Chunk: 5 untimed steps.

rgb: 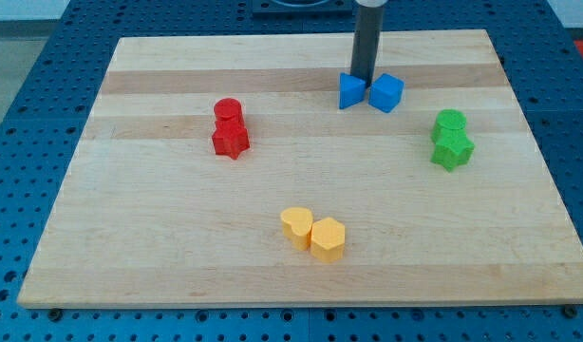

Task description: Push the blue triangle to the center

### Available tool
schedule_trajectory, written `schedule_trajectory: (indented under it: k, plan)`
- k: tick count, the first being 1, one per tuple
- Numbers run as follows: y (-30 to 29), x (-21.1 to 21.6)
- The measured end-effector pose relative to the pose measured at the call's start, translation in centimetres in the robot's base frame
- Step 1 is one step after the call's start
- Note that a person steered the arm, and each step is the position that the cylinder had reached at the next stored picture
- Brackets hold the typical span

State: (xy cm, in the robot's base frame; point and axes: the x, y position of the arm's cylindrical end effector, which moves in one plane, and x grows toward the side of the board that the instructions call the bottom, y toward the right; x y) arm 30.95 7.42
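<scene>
Here my tip (364, 79) sits just behind the blue triangle (350, 91) and blue cube (386, 93), its very end partly hidden between them; it is a bare rod without jaws.

Straight dark grey rod, round in section, smooth and matte with a faint lighter sheen along its left edge, plain and unmarked, a paler grey collar at its upper end by the view's top, my tip (362, 80) blunt and dark
</scene>
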Motion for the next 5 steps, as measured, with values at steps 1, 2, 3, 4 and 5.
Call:
schedule_trajectory:
  k: [1, 2, 3, 4, 5]
  plan:
    - [-1.6, 1.5]
    - [-2.0, 3.8]
    - [-2.0, 6.6]
    - [-2.0, 9.0]
    - [-2.0, 10.7]
